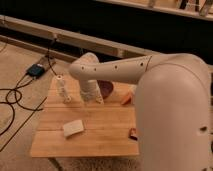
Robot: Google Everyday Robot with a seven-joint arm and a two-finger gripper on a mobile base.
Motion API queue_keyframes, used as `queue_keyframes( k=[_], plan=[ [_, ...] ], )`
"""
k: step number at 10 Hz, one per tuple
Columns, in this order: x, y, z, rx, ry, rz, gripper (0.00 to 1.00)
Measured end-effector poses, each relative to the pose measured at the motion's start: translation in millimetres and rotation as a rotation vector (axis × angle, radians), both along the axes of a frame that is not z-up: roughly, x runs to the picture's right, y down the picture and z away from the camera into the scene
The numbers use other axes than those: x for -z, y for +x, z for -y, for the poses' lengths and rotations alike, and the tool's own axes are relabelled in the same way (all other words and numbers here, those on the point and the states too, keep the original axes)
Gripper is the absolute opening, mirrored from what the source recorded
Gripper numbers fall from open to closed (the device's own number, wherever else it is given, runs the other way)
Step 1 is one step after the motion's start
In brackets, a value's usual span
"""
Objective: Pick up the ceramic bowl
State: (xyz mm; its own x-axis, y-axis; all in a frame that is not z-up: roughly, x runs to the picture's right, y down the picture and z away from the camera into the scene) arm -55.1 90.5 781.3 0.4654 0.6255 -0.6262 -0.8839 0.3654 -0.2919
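Note:
The ceramic bowl (107, 89) is dark maroon and sits toward the back of the wooden table (100, 135); my arm hides its left part. My gripper (92, 97) hangs down from the wrist just left of the bowl, well above the tabletop and close to the bowl's rim. I cannot tell whether it touches the bowl. My large white arm (130, 70) reaches in from the right and covers the table's right side.
A pale upright bottle-like thing (63, 89) stands left of the gripper. A small orange thing (126, 99) lies right of the bowl. A white flat block (73, 128) lies front left. A dark small thing (133, 133) lies at the right edge. Cables and a box (36, 70) are on the floor left.

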Motion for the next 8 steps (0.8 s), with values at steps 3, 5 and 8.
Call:
queue_keyframes(
  k=[3,5,8],
  plan=[
    [-56.2,27,26,0.088,0.011,0.079,0.65],
    [-77.8,34,42,0.124,0.033,0.1,0.65],
    [-99.4,21,54,0.157,0.048,0.137,0.65]
  ],
)
